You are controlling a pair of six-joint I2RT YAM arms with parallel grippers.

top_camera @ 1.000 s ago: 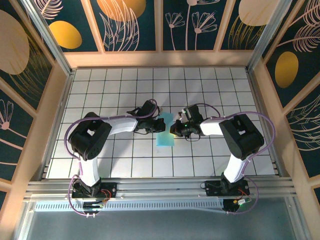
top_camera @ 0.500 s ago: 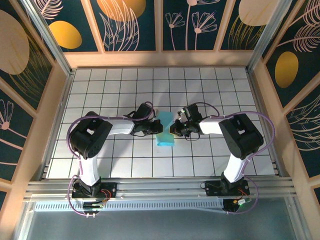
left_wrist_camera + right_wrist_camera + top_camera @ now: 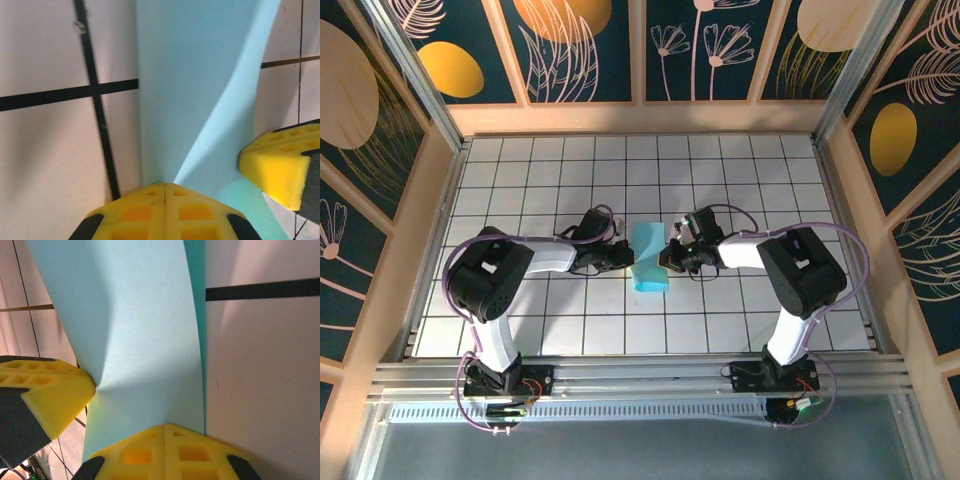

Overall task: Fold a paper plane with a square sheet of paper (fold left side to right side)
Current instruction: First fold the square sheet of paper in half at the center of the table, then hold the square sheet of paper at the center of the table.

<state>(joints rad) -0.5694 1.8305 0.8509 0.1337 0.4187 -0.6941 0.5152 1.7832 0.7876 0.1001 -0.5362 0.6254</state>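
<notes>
- Now, nearest the front edge, the left arm [image 3: 485, 285] is seen swung wider to the left than a second ago, its elbow drawn back and its forearm laid lower across the tiles.
- At mid-table, the left gripper [image 3: 623, 258] is shown pulled leftward and a little nearer. Its tip is set at the left edge of the square sheet of paper [image 3: 648, 257], where a second earlier it lay over the sheet's upper part.
- More of the sheet is thereby uncovered. It is seen as a narrow cyan strip, already doubled over, resting on the white gridded table [image 3: 740, 180] between the two grippers.
- From the left wrist, the yellow pads [image 3: 140, 212] are seen pressed together with no gap, their tips touching the paper where a shallow crease fans out. Whether paper is nipped between them cannot be told.
- The right gripper [image 3: 667, 259] is found almost where it was, at the sheet's right edge. Its own yellow pads [image 3: 195, 452] are likewise shut tight together against the paper.
- The shift is judged to be a smoothing stroke along the crease: the left-to-right fold appears made, while the pointed plane is yet to be formed.
- Farther back, the tiles up to the patterned wall [image 3: 640, 50] are unchanged.
</notes>
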